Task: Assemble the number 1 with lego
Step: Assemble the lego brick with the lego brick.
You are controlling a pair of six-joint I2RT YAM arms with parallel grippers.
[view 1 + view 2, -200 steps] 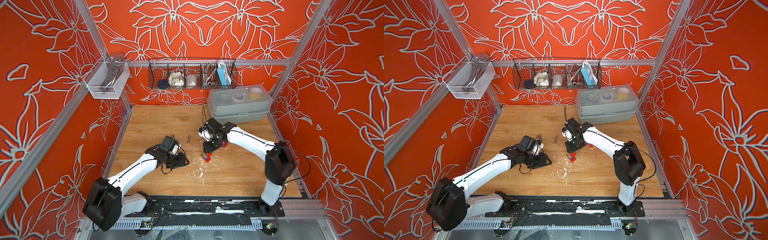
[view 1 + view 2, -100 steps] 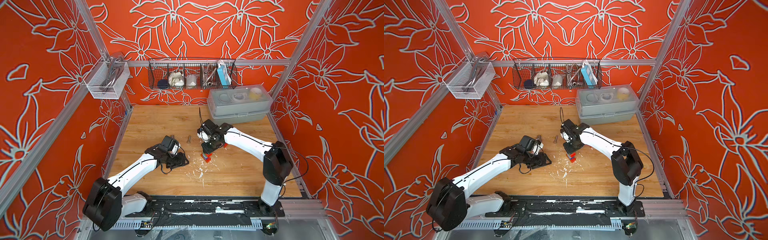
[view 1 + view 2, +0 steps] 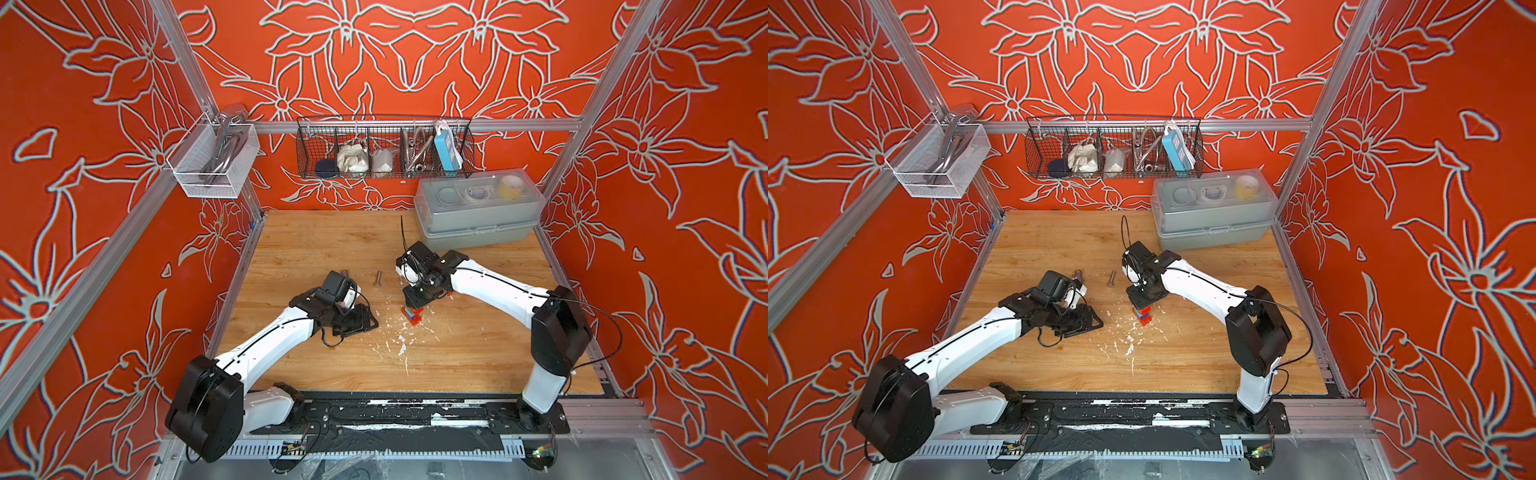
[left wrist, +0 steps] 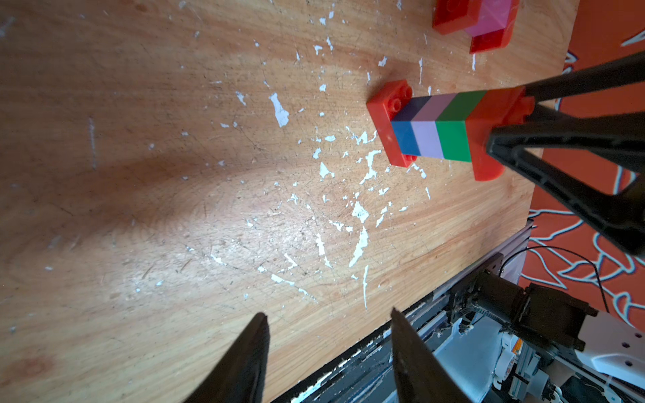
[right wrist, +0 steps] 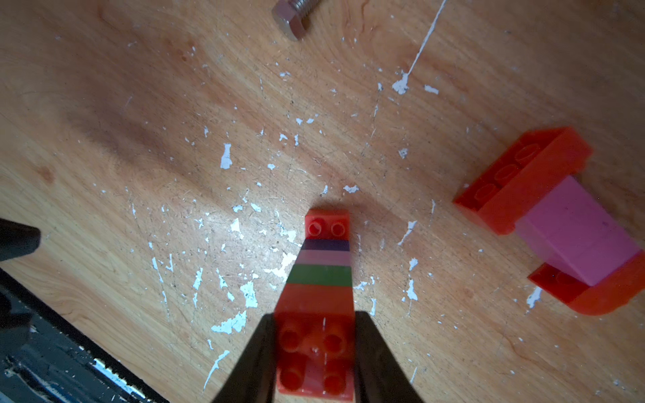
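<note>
A lego stack [image 5: 321, 275] stands upright on the wooden table [image 3: 478, 345]: red base, then blue, lilac and green bricks, and a red brick on top. It shows in both top views [image 3: 412, 316] [image 3: 1144, 316] and in the left wrist view [image 4: 432, 132]. My right gripper [image 5: 315, 315] comes down from above and is shut on the top red brick, also seen in both top views [image 3: 417, 301] [image 3: 1144, 300]. My left gripper [image 4: 328, 313] lies low to the stack's left [image 3: 365, 320], open, with nothing between its fingers. A separate clump of red and pink bricks [image 5: 558, 223] lies beside the stack.
A grey bolt [image 3: 377, 277] lies just behind the stack, a second bolt [image 3: 345, 273] by the left wrist. A grey lidded box [image 3: 478, 216] stands at the back right. A wire basket [image 3: 384, 149] and a white mesh basket [image 3: 212, 162] hang on the walls. White flecks litter the table.
My right arm has shifted slightly to the left while keeping its grip; the stack stands in the same spot. The left arm has not moved.
</note>
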